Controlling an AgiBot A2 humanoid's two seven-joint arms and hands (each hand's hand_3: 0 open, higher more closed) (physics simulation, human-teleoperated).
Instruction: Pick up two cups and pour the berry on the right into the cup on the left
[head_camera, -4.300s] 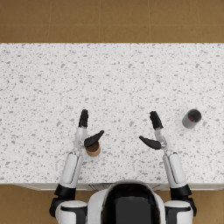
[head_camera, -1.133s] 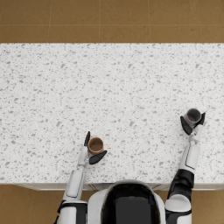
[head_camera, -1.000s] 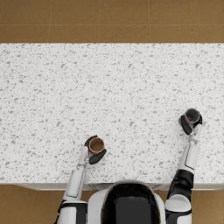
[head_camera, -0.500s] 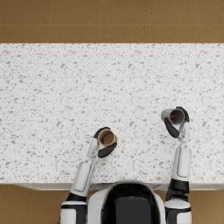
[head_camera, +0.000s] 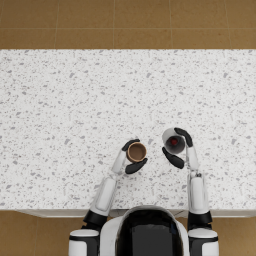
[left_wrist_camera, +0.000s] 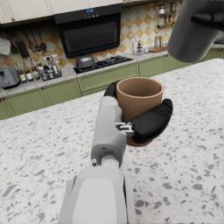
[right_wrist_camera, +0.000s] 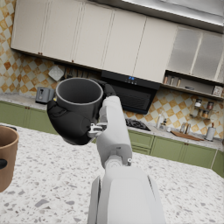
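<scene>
Counter (head_camera: 60, 110): white terrazzo, grey and dark speckles. Floor (head_camera: 125, 22): brown tiles. Left cup (head_camera: 136, 152): tan-brown, matching inside. Right cup (head_camera: 173, 141): dark grey; red berry (head_camera: 174, 142) inside. Hands: left hand (head_camera: 133, 160) and right hand (head_camera: 179, 150) black, on white forearms. Background cabinets (left_wrist_camera: 65, 89): green lower units, cream upper units, diamond-patterned backsplash

A home kitchen: a speckled stone counter (head_camera: 75, 100), green cabinets (left_wrist_camera: 65, 89), a stove (left_wrist_camera: 98, 63), a black hood (left_wrist_camera: 89, 30) at 12 o'clock.

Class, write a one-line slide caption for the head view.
Left hand holds a brown cup beside the grey cup tilted in the right hand.
</scene>
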